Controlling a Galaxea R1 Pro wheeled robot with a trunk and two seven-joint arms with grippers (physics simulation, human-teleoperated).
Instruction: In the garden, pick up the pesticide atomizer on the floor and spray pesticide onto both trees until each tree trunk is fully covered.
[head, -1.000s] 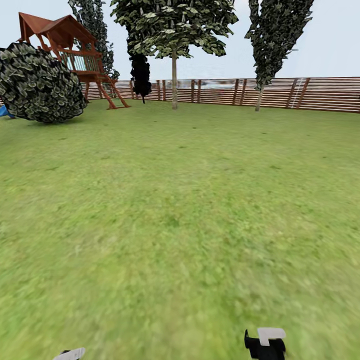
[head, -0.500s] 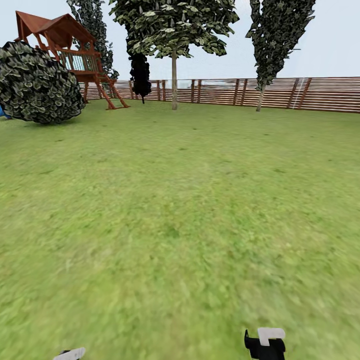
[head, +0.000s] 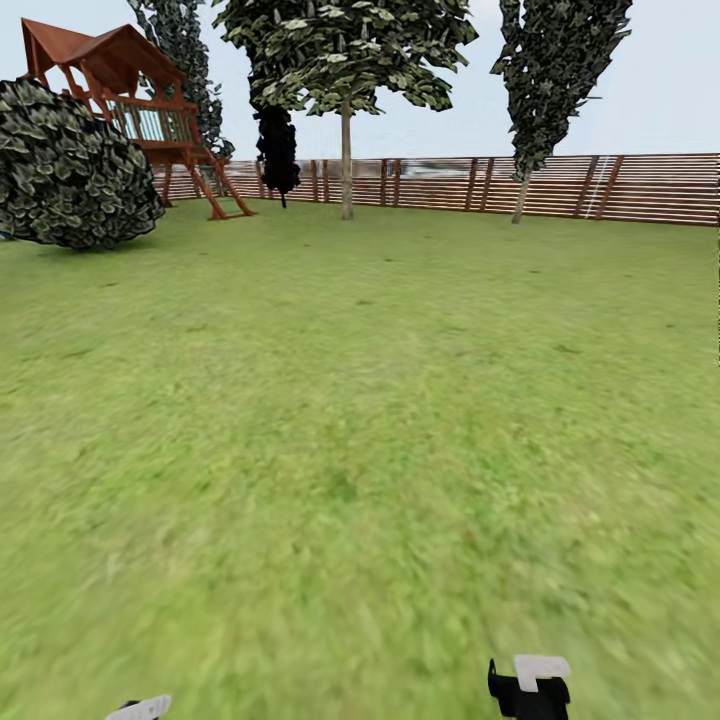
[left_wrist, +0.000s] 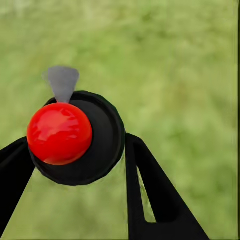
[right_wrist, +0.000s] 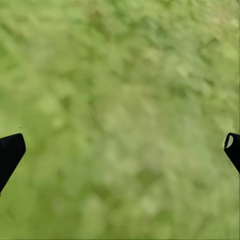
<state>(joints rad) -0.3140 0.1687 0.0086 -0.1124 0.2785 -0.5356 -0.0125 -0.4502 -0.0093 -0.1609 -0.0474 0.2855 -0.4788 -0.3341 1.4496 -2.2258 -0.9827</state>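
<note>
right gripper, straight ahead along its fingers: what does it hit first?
Grass. The right wrist view looks between the open right gripper at the lawn, with nothing between the jaws or in front of them. How far off the ground is can't be told; the grass is blurred.

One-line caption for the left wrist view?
Left gripper holding the red-topped black atomizer above blurred green lawn.

Black pesticide atomizer (left_wrist: 95, 150) – red top, green lawn (head: 360, 420), reddish-brown slatted fence (head: 600, 187)
</note>
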